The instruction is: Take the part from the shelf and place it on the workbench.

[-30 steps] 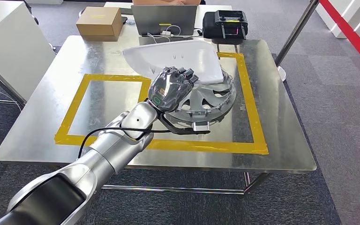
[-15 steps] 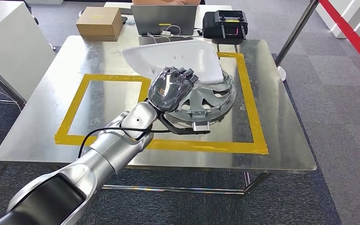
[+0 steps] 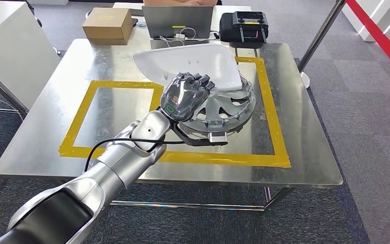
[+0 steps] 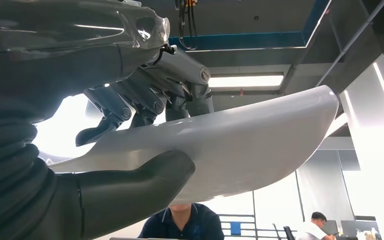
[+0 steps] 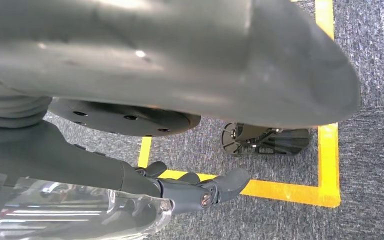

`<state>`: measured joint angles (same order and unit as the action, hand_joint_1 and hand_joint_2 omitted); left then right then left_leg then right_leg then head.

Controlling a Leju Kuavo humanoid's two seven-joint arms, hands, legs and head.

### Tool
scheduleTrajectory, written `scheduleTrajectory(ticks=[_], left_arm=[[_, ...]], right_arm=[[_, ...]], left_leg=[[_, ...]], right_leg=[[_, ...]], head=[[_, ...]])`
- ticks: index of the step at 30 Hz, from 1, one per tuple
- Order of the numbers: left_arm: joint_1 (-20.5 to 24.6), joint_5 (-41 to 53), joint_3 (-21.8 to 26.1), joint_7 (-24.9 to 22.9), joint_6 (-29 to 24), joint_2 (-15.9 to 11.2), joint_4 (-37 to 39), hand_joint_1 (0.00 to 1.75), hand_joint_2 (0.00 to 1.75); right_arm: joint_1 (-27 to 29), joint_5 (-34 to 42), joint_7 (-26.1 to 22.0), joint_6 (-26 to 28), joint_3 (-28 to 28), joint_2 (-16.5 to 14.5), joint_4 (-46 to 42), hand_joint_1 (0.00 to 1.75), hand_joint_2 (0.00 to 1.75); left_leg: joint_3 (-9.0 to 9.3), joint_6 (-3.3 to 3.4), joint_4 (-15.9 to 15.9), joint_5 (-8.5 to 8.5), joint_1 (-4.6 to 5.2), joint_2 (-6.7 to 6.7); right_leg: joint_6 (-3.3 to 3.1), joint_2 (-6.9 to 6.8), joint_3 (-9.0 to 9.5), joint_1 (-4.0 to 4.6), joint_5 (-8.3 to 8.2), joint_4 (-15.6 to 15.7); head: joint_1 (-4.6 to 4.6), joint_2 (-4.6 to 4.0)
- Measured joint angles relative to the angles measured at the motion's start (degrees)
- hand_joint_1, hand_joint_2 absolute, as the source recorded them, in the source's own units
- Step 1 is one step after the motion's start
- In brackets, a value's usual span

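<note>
Left hand (image 3: 185, 95) grips the white part (image 3: 193, 63), thumb under, fingers (image 4: 145, 100) over; unmoved over the last second. Part hovers above the wheel cover (image 3: 223, 108) on the tabletop (image 3: 122, 109); placement pending. Right hand (image 5: 180, 192) hangs with fingers released.

Shiny metal, smooth plastic, rough carpet

The tabletop (image 3: 304, 152) is brushed, reflective sheet metal marked with glossy yellow tape (image 3: 223, 158). The white part (image 3: 193, 63) looks like smooth, faintly glossy plastic; the wheel cover (image 3: 228, 109) under it is silvery-grey plastic. The left robot hand (image 3: 185, 94) has a dark grey back under glossy clear plastic. A matt cardboard box (image 3: 107, 23) sits behind; the floor (image 3: 370, 127) is coarse grey carpet.
</note>
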<state>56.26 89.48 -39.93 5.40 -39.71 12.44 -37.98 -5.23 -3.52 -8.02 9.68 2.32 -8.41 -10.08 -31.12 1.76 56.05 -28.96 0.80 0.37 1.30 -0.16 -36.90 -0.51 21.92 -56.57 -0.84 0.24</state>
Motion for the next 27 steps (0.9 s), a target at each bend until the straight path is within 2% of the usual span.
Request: scheduleTrajectory(ticks=[27], left_arm=[[0.0,0.0,0.0,0.0,0.0,0.0,0.0,1.75,1.75]], right_arm=[[0.0,0.0,0.0,0.0,0.0,0.0,0.0,0.00,0.00]], left_leg=[[0.00,-0.04,0.0,0.03,0.00,0.00]], right_leg=[[0.00,0.00,-0.03,0.00,0.00,0.0]], head=[[0.00,0.00]])
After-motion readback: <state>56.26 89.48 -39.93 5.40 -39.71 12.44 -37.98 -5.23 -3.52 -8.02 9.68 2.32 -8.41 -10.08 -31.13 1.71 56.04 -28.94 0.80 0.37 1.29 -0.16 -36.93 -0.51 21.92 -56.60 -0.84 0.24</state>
